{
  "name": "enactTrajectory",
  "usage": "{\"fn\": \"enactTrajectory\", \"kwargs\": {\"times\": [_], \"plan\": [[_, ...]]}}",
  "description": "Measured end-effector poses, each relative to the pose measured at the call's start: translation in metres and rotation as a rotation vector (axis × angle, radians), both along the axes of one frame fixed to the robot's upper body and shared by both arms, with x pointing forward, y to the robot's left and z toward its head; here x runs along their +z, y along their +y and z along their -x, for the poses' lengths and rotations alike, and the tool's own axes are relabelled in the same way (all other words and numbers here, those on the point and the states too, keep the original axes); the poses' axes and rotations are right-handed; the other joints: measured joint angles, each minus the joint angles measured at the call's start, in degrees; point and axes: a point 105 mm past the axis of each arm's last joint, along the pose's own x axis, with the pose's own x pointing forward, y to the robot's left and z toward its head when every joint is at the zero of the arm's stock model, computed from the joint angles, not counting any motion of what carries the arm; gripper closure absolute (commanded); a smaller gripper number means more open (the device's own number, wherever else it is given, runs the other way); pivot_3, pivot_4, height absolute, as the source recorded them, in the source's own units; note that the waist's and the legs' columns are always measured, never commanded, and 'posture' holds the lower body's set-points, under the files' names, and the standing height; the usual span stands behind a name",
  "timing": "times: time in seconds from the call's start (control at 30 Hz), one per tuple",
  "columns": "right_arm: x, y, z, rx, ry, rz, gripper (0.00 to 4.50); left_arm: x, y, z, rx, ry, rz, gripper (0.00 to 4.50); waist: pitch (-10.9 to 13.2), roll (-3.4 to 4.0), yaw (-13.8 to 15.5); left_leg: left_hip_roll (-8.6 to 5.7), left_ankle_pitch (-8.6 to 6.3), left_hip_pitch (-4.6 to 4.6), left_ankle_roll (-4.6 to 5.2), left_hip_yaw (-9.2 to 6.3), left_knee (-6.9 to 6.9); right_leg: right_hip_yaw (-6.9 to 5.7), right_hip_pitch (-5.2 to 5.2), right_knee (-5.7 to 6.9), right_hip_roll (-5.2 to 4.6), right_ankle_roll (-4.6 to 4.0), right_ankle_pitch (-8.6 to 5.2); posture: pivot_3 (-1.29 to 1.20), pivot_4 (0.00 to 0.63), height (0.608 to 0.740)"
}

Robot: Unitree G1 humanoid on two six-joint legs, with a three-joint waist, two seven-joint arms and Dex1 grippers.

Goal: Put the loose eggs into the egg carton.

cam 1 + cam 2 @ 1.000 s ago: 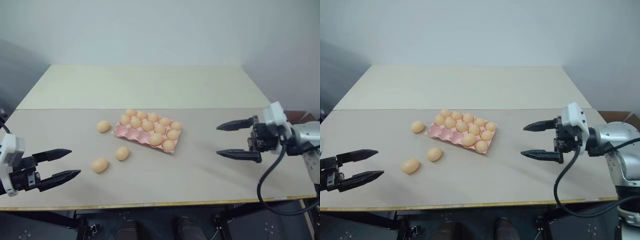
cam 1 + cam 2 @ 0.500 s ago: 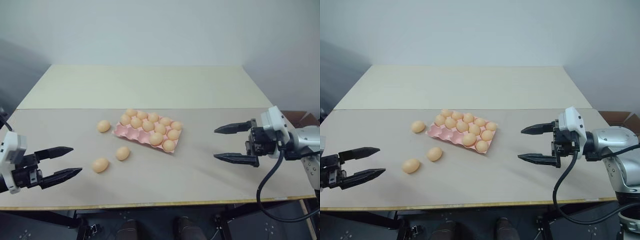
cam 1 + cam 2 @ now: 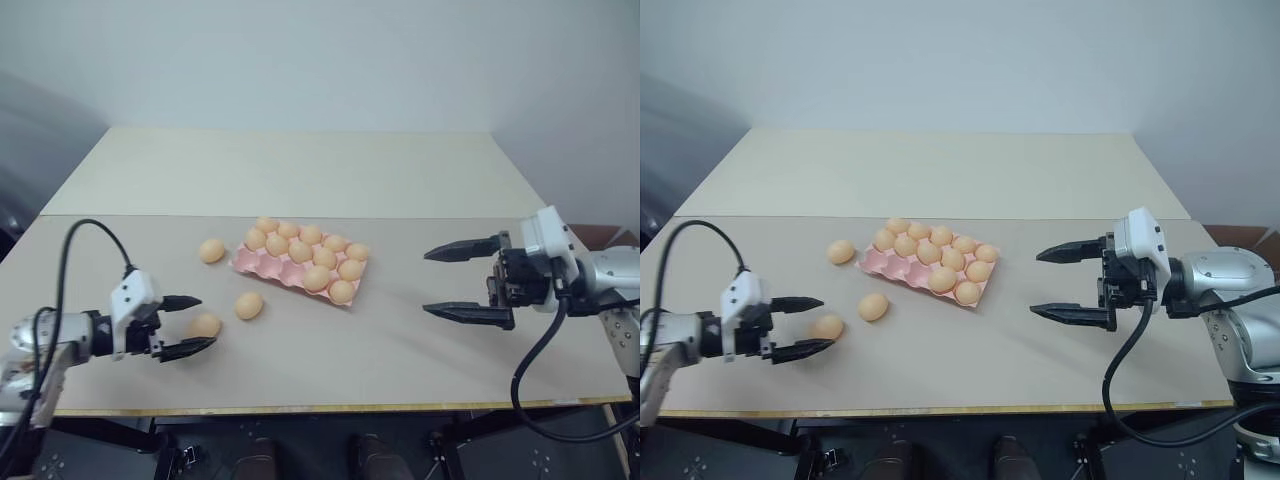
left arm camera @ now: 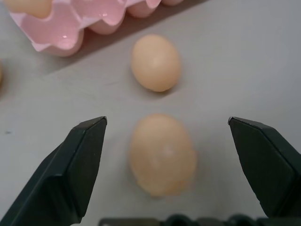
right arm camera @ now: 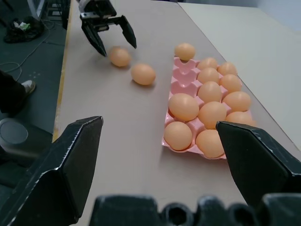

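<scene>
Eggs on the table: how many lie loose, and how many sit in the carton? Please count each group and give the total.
Loose eggs: 3
Eggs in the carton: 12
Total: 15

Egg carton (image 3: 300, 262) mid-table (image 3: 400, 180) — three loose eggs (image 3: 248, 305) to its left
</scene>
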Motion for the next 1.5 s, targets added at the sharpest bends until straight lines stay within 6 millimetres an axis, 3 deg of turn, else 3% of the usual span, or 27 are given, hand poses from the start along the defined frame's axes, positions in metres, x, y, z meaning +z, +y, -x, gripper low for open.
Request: {"fn": "enactTrajectory", "kwargs": {"times": [0.03,0.13,0.33,0.43,0.5,0.6,0.67,0.77,0.83,1.07,1.23,1.33,1.5], "plan": [[0.0,0.0,0.0,-0.003,-0.002,0.0,0.03,-0.007,0.0,-0.002,0.004,0.017,-0.02,0.0,0.0,0.0,-0.01,0.01,0.0,0.0,0.0,0.0,0.0,0.0,-0.01,0.01,0.01,0.01,0.0,0.0,0.15,0.74],[0.001,0.002,0.001,-0.009,-0.01,0.003,0.0,-0.016,0.0,-0.014,0.024,0.015,-0.054,0.63,0.0,0.0,0.26,0.01,0.0,0.04,0.01,-0.03,0.02,-0.02,0.02,0.07,0.02,0.0,0.0,0.0,0.15,0.74],[0.005,0.002,0.006,-0.015,-0.015,-0.011,0.0,-0.016,-0.001,-0.024,0.047,-0.003,-0.046,2.55,-0.03,0.01,0.34,0.0,0.01,0.08,0.01,-0.04,0.03,-0.01,0.11,0.05,0.0,-0.01,-0.01,0.0,0.15,0.74],[0.006,0.003,0.006,-0.019,-0.02,-0.017,0.0,-0.014,0.001,-0.019,0.045,0.008,-0.041,2.55,-0.03,0.01,0.22,0.01,0.01,0.07,0.01,-0.03,0.03,-0.01,0.09,0.05,0.0,0.01,0.01,0.0,0.15,0.74],[0.006,0.003,0.007,-0.018,-0.018,-0.02,0.0,-0.01,0.004,-0.004,0.001,0.066,-0.019,2.55,-0.03,0.0,-0.24,0.08,0.0,0.02,0.01,-0.03,0.03,-0.02,0.02,0.04,0.04,0.01,0.01,0.0,0.15,0.74],[0.005,0.002,0.007,-0.024,-0.012,-0.022,0.0,0.017,0.006,0.003,-0.044,0.053,0.039,2.55,-0.02,0.01,-0.17,0.09,0.01,0.04,0.01,-0.04,0.03,-0.05,0.01,0.07,0.04,-0.12,-0.07,0.0,0.15,0.74],[0.005,0.002,0.007,-0.026,-0.012,-0.024,0.0,0.04,-0.002,-0.004,-0.07,-0.015,0.092,2.55,-0.03,0.01,0.4,0.07,0.01,0.06,0.01,-0.07,0.04,-0.08,0.08,0.07,0.03,-0.27,-0.16,0.0,0.15,0.74],[0.006,0.005,0.004,-0.024,-0.022,-0.041,0.0,0.073,-0.028,-0.024,-0.13,-0.152,0.145,2.55,-0.04,0.0,1.09,-0.02,0.02,0.06,0.01,-0.1,0.12,-0.09,0.23,0.04,0.01,-0.09,-0.06,0.0,0.15,0.74],[0.008,0.006,0.004,-0.021,-0.03,-0.046,0.0,0.081,-0.047,-0.036,-0.172,-0.198,0.146,2.55,-0.04,-0.01,1.08,-0.11,0.01,0.05,0.01,-0.1,0.12,-0.03,0.27,0.0,-0.01,0.09,0.04,0.0,0.15,0.74],[0.007,0.007,0.003,-0.033,-0.036,-0.046,0.0,0.062,-0.111,-0.086,-0.206,-0.188,0.171,2.55,-0.05,-0.05,0.68,-0.32,0.01,-0.03,0.04,-0.21,0.2,0.03,0.33,-0.06,-0.09,0.24,0.12,0.0,0.15,0.74],[0.004,0.007,0.006,-0.052,-0.036,-0.043,0.0,0.051,-0.131,-0.102,-0.213,-0.187,0.11,2.55,-0.05,-0.06,0.05,-0.32,0.01,0.0,0.04,-0.27,0.22,0.05,0.33,0.0,-0.07,0.25,0.12,0.0,0.15,0.74],[0.004,0.007,0.007,-0.057,-0.043,-0.036,0.0,0.042,-0.134,-0.102,-0.221,-0.157,0.097,1.85,-0.05,-0.06,-0.17,-0.32,0.02,0.0,0.04,-0.29,0.22,0.04,0.33,0.01,-0.07,0.25,0.12,0.0,0.15,0.74],[0.006,0.006,0.007,-0.074,-0.054,-0.037,0.0,0.042,-0.132,-0.101,-0.225,-0.154,0.088,0.26,-0.05,-0.06,-0.02,-0.33,0.02,0.01,0.04,-0.31,0.22,0.03,0.34,0.0,-0.09,0.26,0.12,0.0,0.15,0.74]]}}
